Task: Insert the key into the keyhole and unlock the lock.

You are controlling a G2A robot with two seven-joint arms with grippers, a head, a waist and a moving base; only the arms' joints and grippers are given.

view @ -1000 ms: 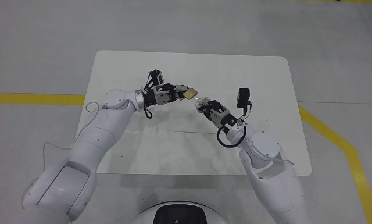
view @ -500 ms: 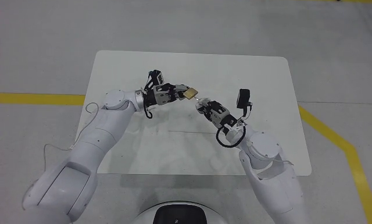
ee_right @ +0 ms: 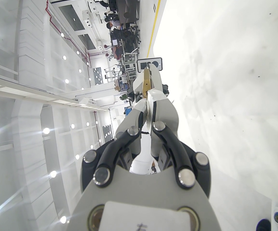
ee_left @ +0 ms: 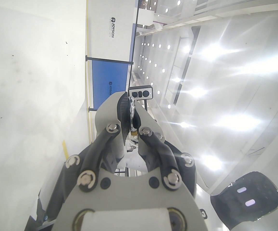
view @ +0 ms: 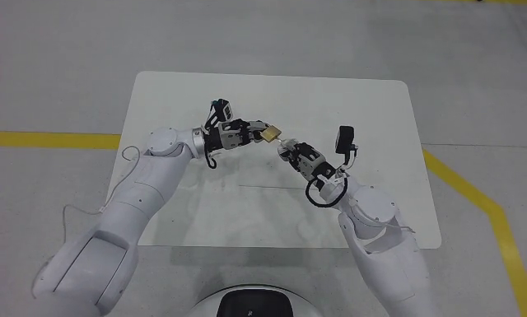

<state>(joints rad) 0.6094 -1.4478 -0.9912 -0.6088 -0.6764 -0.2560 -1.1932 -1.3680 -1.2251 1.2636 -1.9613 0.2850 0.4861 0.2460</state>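
Contact between key (ee_right: 149, 111) and lock (view: 270, 133) seems made in mid-air above the white table (view: 362, 103), near its middle, though I cannot tell whether the blade sits in the keyhole. The left gripper (view: 262, 130) is closed on the lock, whose brass body juts past the fingertips toward the other arm. The right gripper (view: 287, 146) pinches the key by its flat head, with the blade aimed at the lock's end. The lock is probably small, dense and rigid. Its smooth faces could swivel in a two-pad pinch once torque arrives, so a hold across its broad flat sides suits it. The key is likely light, thin and stiff, and gripping the head flat between the pads gives the leverage to turn it.
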